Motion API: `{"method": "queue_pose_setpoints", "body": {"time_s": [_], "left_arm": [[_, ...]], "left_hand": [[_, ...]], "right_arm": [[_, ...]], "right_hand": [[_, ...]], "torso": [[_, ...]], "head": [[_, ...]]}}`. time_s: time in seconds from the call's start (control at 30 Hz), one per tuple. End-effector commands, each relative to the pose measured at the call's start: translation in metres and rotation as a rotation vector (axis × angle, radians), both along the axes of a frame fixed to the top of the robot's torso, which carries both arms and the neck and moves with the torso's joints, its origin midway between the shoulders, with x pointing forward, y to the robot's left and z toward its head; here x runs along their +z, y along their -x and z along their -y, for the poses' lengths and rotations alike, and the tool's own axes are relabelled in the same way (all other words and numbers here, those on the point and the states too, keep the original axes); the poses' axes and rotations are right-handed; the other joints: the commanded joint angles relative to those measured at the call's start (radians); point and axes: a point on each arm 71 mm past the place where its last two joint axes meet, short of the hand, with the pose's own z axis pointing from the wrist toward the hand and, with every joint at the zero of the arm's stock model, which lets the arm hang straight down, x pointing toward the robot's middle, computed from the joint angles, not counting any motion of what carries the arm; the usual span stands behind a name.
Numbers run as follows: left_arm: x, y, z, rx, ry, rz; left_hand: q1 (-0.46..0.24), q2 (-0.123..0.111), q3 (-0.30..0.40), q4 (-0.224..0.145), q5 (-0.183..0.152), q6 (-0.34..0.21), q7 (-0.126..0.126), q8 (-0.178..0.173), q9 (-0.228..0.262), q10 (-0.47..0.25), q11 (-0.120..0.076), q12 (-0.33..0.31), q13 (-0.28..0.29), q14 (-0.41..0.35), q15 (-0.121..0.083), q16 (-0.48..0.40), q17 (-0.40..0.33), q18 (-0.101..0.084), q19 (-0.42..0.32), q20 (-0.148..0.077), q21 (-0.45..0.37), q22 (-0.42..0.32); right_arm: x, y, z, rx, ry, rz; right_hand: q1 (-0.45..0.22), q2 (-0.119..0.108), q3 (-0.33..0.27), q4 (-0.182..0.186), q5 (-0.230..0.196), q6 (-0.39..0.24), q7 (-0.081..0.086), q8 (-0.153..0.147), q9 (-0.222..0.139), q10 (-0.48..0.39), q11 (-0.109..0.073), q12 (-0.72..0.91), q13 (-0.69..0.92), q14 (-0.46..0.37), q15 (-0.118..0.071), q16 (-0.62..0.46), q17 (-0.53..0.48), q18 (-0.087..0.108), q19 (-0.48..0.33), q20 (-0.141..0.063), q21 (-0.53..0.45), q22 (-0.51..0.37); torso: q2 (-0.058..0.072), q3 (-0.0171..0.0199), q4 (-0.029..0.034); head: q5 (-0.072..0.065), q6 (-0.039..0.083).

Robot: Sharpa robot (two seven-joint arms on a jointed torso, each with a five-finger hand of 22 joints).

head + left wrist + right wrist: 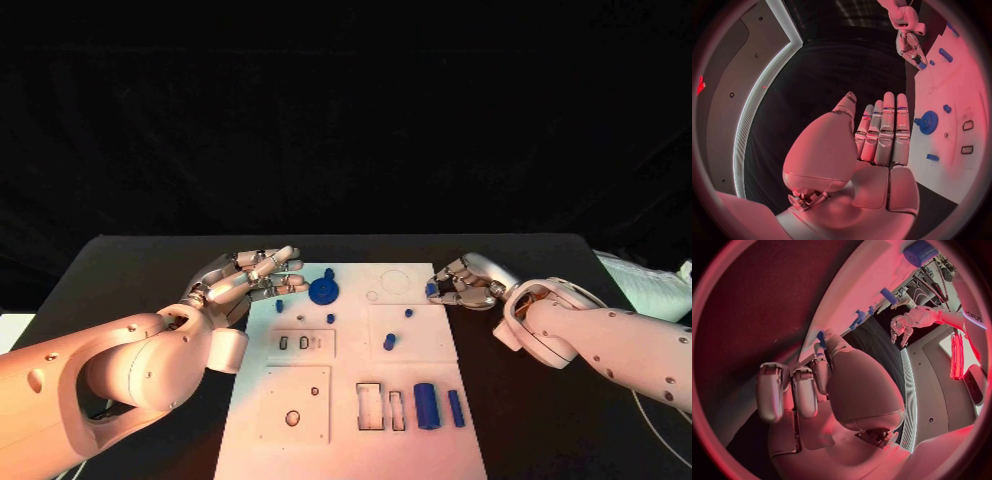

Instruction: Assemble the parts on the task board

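Right hand [464, 283] pinched a small blue part [431, 289] at the board's [418, 340] 2 o'clock edge, while the left hand [245, 280], fingers straight and together, empty, hovered at 10 o'clock beside the gear [323, 291]; the left wrist view showed the gear just off its fingertips [889, 100].

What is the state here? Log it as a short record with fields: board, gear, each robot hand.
board: white plate mid-table, blue parts on it
gear: blue gear on the board's far left part
left robot hand: left hand at the board's left edge near the gear, fingers straight, holding nothing
right robot hand: right hand at the board's far right edge, fingertips on a small blue part
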Motion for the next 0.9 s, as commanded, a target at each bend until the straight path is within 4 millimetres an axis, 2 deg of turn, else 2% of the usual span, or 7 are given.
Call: {"method": "queue_pose_setpoints", "body": {"time_s": [0.03,0.53,0.73,0.9], "left_arm": [[0.0013,0.0006,0.0023,-0.019,0.014,0.006],[0.0010,0.0005,0.0022,-0.020,0.012,0.003],[0.0009,0.0006,0.0022,-0.020,0.012,0.002],[0.0009,0.0007,0.0022,-0.021,0.012,0.002]], "left_hand": [[0.011,0.001,0.000,-0.008,-0.006,0.002,0.006,-0.005,-0.001,0.004,0.002,-0.004,0.000,0.001,0.006,-0.003,0.001,0.013,0.002,0.004,-0.006,-0.001],[0.011,0.001,0.000,-0.008,-0.006,0.002,0.006,-0.005,-0.001,0.004,0.002,-0.004,0.000,0.001,0.006,-0.003,0.001,0.013,0.002,0.004,-0.006,-0.001],[0.012,0.002,0.001,-0.010,-0.006,0.003,0.006,-0.005,-0.001,0.004,0.002,-0.004,0.000,0.001,0.006,-0.005,0.002,0.013,0.002,0.004,-0.006,-0.002],[0.012,0.002,0.001,-0.010,-0.006,0.003,0.006,-0.005,-0.001,0.004,0.002,-0.004,0.000,0.001,0.006,-0.005,0.002,0.013,0.002,0.004,-0.006,-0.002]], "right_arm": [[-0.0018,-0.0002,-0.0021,0.010,0.021,-0.007],[-0.0024,-0.0008,-0.0056,0.007,0.034,-0.009],[-0.0023,-0.0010,-0.0065,0.001,0.037,-0.006],[-0.0020,-0.0010,-0.0077,-0.001,0.039,0.000]], "right_hand": [[0.002,0.012,0.007,0.000,-0.005,0.012,0.000,0.006,0.003,0.016,-0.024,0.006,-0.083,0.091,-0.007,0.004,0.195,-0.008,0.002,-0.006,0.004,0.012],[-0.027,-0.010,0.004,-0.004,-0.019,0.009,0.003,-0.009,-0.004,0.015,-0.023,-0.001,-0.086,0.091,-0.009,0.003,0.193,-0.008,0.002,-0.010,0.003,0.011],[-0.048,-0.027,-0.003,-0.003,-0.014,-0.020,0.013,-0.029,-0.011,0.006,-0.015,-0.019,-0.097,0.090,-0.003,0.001,0.189,-0.008,0.001,-0.006,0.002,0.009],[-0.053,-0.036,-0.005,-0.007,-0.013,-0.051,0.022,-0.032,-0.013,-0.002,-0.008,-0.036,-0.108,0.090,0.003,0.000,0.188,-0.007,0.000,-0.001,0.001,0.007]], "torso": [[0.000,0.0002,-0.0006],[-0.001,-0.0002,0.0007],[-0.001,-0.0003,0.0001],[-0.001,0.0000,0.0001]], "head": [[0.000,-0.002],[-0.001,-0.003],[-0.001,-0.003],[-0.001,-0.003]]}}
